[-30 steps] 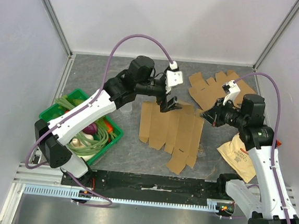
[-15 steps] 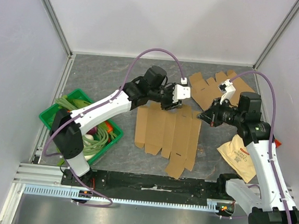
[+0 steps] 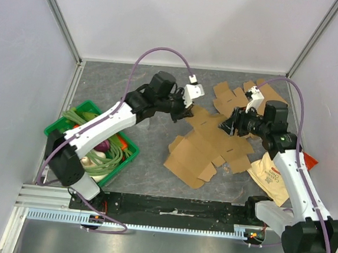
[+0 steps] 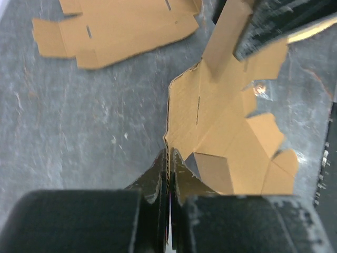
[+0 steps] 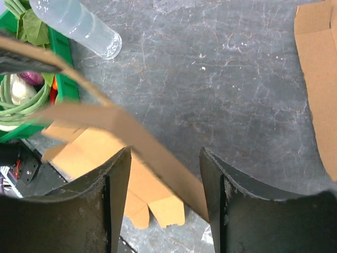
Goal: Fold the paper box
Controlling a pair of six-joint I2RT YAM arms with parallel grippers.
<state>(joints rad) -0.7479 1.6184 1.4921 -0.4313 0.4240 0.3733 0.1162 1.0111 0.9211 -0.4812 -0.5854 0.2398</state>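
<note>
**Top external: blank pinched at one corner, right jaws parted**

Top external: the flat brown cardboard box blank [image 3: 208, 148] is held above the grey table [image 3: 119, 86], between the left gripper [image 3: 185, 113] and the right gripper [image 3: 231, 126]. Folding is best done along a scored crease.

Left wrist: the jaws are clamped thin on the blank's edge. Its far end is blurred.

Right wrist: the jaws are held wide around a blurred strip. Contact cannot be told.

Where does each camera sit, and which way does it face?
Top external: above, behind the bases, facing down at the table; left arm, right arm show.
Left wrist: on the left gripper, looking along its shut fingers at the cardboard box blank.
Right wrist: on the right gripper, looking down past its open fingers.
All see the blank.
</note>
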